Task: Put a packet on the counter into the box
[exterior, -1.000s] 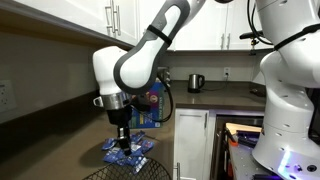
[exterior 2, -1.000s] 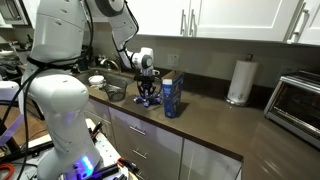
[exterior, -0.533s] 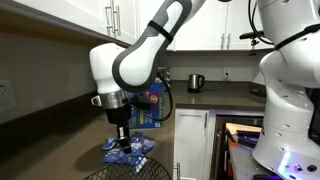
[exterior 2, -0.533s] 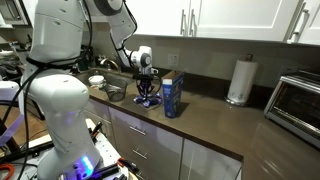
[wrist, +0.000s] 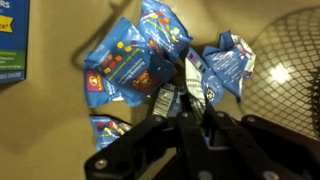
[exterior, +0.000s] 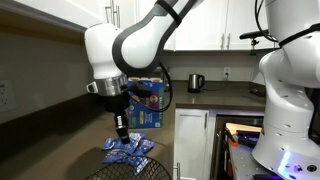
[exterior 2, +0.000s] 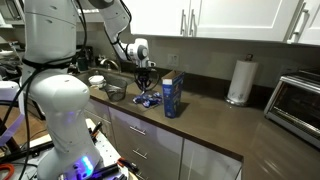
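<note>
A pile of small blue packets lies on the dark counter; it also shows in an exterior view and in the wrist view. My gripper hangs just above the pile, also visible in an exterior view. In the wrist view the jaws are shut on the edge of one packet, which is lifted off the pile. The tall blue box stands upright next to the pile, behind the arm, and at the wrist view's left edge.
A wire mesh strainer lies beside the pile. A metal bowl sits towards the sink. A paper-towel roll and a toaster oven stand farther along the counter. A kettle is at the back.
My gripper has risen from the pile, jaws shut, with one packet pinched in them. The box and the other packets have not moved.
</note>
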